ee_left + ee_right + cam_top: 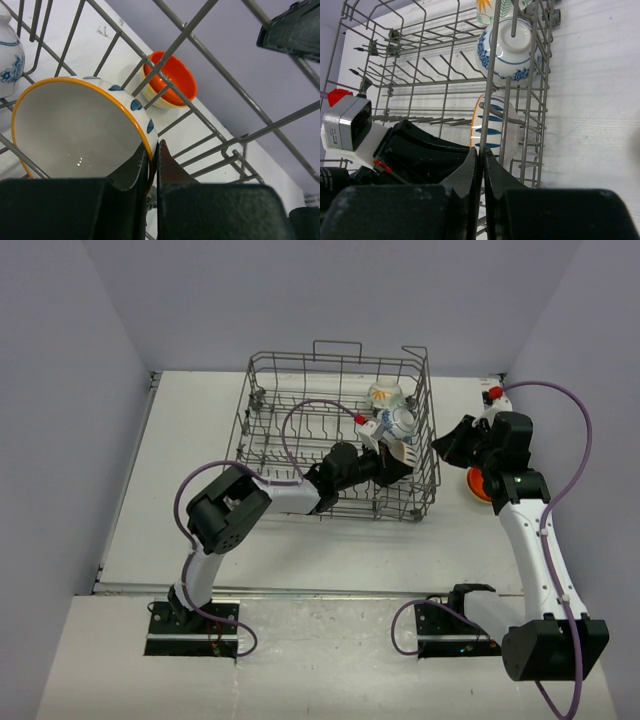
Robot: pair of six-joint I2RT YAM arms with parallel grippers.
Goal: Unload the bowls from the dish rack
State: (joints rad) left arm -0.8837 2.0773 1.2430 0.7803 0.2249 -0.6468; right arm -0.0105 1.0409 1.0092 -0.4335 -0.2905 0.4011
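Inside the dish rack [300, 430], centre-right of the overhead frame, the left fingers [172, 167] pinch the blue-striped bowl [75, 130] by its rim — grasp made. Next it needs lifting clear — right fingers [467, 172] pressed together alongside.

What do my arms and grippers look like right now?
Left arm and right arm: white links, black joints, a looping purple cable each. Left gripper and right gripper: black, tapered fingers. White wrist camera with red cap.
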